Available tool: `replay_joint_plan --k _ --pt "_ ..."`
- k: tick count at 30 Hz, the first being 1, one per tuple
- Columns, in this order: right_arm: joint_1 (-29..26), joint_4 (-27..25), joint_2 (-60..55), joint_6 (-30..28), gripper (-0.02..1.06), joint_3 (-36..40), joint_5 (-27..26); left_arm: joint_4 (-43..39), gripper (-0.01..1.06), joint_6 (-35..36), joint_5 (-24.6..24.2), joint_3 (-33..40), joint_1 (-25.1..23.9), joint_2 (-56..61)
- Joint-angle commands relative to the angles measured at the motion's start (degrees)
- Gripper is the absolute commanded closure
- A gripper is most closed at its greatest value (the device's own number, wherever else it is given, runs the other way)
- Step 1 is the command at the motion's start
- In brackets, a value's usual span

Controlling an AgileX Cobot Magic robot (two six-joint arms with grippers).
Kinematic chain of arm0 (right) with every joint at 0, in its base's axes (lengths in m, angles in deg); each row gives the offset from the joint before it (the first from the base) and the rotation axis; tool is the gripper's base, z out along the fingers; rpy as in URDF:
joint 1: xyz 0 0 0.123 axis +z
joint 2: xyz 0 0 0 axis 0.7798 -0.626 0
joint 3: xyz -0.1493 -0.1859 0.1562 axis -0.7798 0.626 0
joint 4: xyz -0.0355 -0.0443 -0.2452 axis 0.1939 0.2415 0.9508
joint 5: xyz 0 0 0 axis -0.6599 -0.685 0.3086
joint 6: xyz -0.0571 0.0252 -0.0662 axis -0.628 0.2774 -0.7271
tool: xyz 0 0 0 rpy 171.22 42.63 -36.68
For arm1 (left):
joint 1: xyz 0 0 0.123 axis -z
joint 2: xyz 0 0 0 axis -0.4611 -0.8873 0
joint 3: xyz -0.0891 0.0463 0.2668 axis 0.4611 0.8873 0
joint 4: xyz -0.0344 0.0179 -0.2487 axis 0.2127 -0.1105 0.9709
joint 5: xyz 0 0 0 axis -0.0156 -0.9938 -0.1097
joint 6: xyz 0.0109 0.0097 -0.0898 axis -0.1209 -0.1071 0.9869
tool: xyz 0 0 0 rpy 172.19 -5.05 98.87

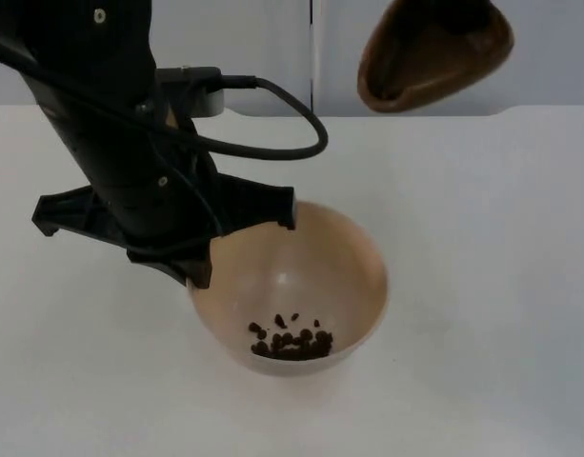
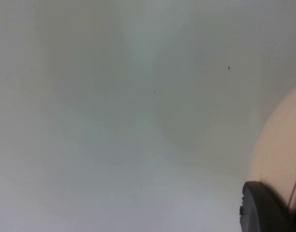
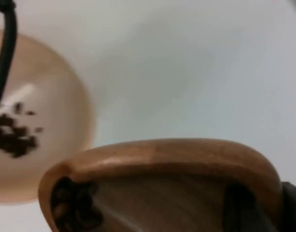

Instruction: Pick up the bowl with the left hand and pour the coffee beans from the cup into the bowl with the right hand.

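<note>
The white desk carries the whole scene. Next biggest is the left arm, coming down from the upper left, with the left gripper at the left rim of the bowl. Its jaws are clamped on that rim, one black fingertip against the beige wall in the left wrist view. From the top view I can't tell whether the bowl is lifted or sitting on the desk.

The bowl is pale beige plastic, round, smooth and glossy inside, and it sits about mid-desk. The wooden cup hangs well above and behind it, tipped with its mouth facing up and forward. The right gripper has its jaws closed on the cup's rim, going by the right wrist view.

A small dark heap of coffee beans lies at the bottom of the bowl, so I'd say the pour is mostly done. A few beans still seem to cling inside the cup, so maybe one more shake is left.
</note>
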Motion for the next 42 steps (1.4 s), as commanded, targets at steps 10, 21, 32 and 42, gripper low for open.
replay_joint_plan --k 10,21,32,42 --pt "-10.1 -15.5 0.7 -3.3 1.04 -0.4 -1.8 -3.8 1.05 0.0 -1.1 0.2 0.2 0.6" --pt "-10.1 -14.6 -4.7 -0.4 1.04 -0.1 -7.9 -2.3 1.05 -5.5 -0.7 0.2 0.2 0.6" --pt "-11.5 -13.7 -12.5 3.8 1.04 -0.1 -11.3 -0.1 1.05 -9.1 0.1 0.2 0.2 0.5" --pt "-18.7 -13.1 -13.0 6.6 1.04 1.9 -13.0 2.9 1.05 -12.2 2.1 0.2 -1.5 -4.1"
